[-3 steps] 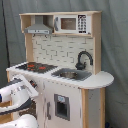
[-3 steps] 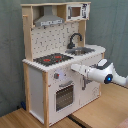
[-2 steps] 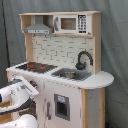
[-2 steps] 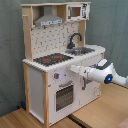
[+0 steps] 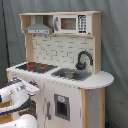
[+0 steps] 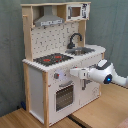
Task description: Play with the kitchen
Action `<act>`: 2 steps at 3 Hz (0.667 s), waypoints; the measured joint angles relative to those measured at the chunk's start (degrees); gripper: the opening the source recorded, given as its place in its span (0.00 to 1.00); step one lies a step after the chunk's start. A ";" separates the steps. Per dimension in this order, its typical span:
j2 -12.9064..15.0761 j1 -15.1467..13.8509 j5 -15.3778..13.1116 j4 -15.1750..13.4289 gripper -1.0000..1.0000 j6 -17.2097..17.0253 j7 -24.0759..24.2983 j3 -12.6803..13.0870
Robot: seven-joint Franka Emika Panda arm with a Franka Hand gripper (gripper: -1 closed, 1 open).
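At the front panel of the kitchen (image 6: 55, 75), just under the hob (image 6: 52, 59), the gripper (image 6: 72, 73) was no closer than a second before, its tip touching or nearly touching the white face above the oven door (image 6: 64, 96). Whether its fingers were parted or together could not be told. The kitchen stood unmoved on the wooden floor (image 6: 20, 119), sink (image 5: 71, 74) and faucet (image 5: 83, 59) as before.

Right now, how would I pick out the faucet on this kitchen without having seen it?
Start at the kitchen's white countertop. Beside the black-red hob lies the silver sink. The faucet rises behind it: the only black, arched piece there.
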 joint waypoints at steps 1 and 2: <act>0.00 0.06 0.00 0.08 0.00 -0.36 -5.87 0.08; -0.01 0.10 0.00 0.13 0.00 -0.60 -12.48 0.14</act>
